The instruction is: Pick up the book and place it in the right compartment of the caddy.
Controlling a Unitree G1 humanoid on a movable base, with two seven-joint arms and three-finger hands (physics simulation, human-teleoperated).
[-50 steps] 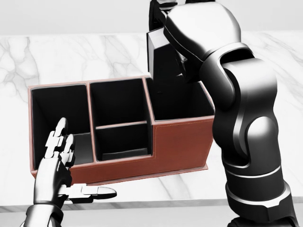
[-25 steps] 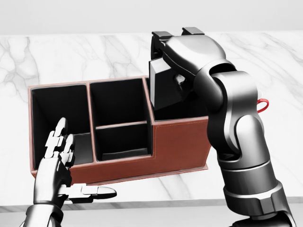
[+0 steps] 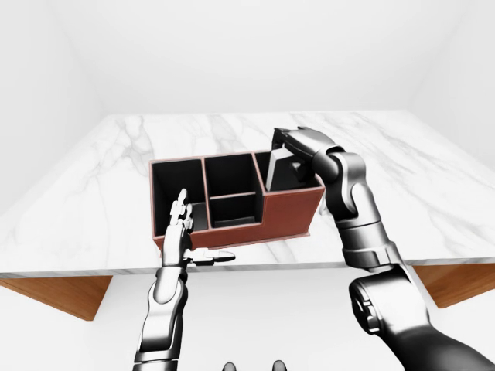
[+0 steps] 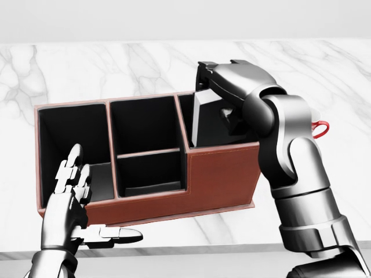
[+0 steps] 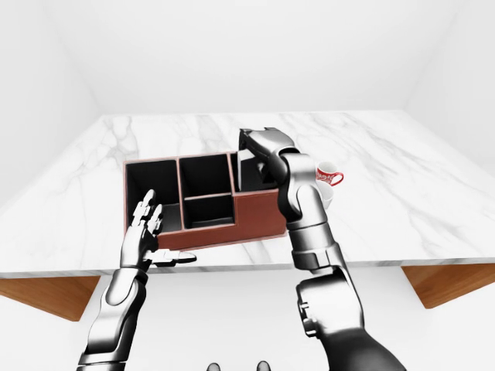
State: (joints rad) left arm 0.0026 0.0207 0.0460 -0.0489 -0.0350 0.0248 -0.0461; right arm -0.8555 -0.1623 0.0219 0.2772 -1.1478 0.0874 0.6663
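The right hand (image 4: 217, 87) is bending down from a raised elbow, gripping the book (image 4: 206, 119), which is standing tilted inside the right compartment of the caddy (image 4: 220, 176). The left hand (image 4: 72, 191) is hovering with fingers spread, just in front of the caddy's left compartment.

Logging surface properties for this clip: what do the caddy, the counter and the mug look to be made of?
Caddy: looks like reddish-brown leather or leatherette, matte, with a stitched seam line along the edges and a dark lining. Counter: white marble look with grey veins, smooth; its underside shows wood tone. Mug: glossy white with red pattern and handle, probably ceramic. As renders, these are only apparent.
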